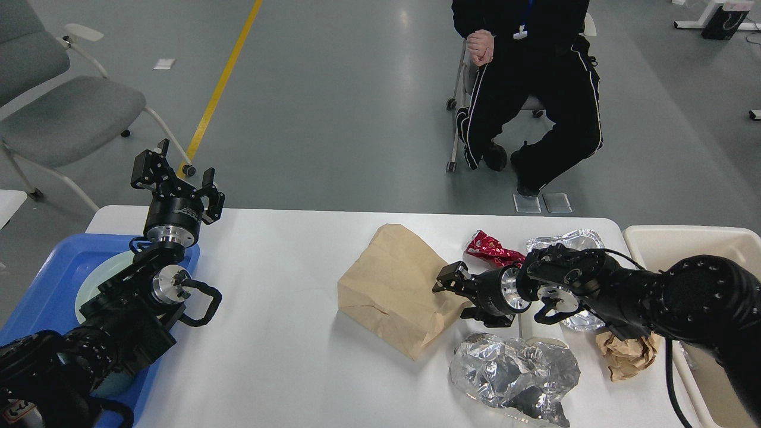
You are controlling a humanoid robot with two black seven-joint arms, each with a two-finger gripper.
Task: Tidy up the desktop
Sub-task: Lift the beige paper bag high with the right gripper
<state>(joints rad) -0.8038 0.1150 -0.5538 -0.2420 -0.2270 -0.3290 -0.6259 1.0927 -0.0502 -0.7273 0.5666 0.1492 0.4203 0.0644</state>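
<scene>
The left gripper (pixel 176 178) hovers left of the bag (pixel 395 289), fingers apart, empty. On the table (pixel 285 333), the right gripper (pixel 455 292) touches the bag, fingers apart; closing carelessly may crush or push it.

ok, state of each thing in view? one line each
left end effector: open, raised, empty
right end effector: open, at the paper bag's right edge
paper bag: lying flat on the desktop, creased
red wrapper: crumpled
foil sheet: crumpled, near the front edge
foil tray: dented, partly hidden by the right arm
brown paper wad: balled up
blue tray: holds a plate
</scene>
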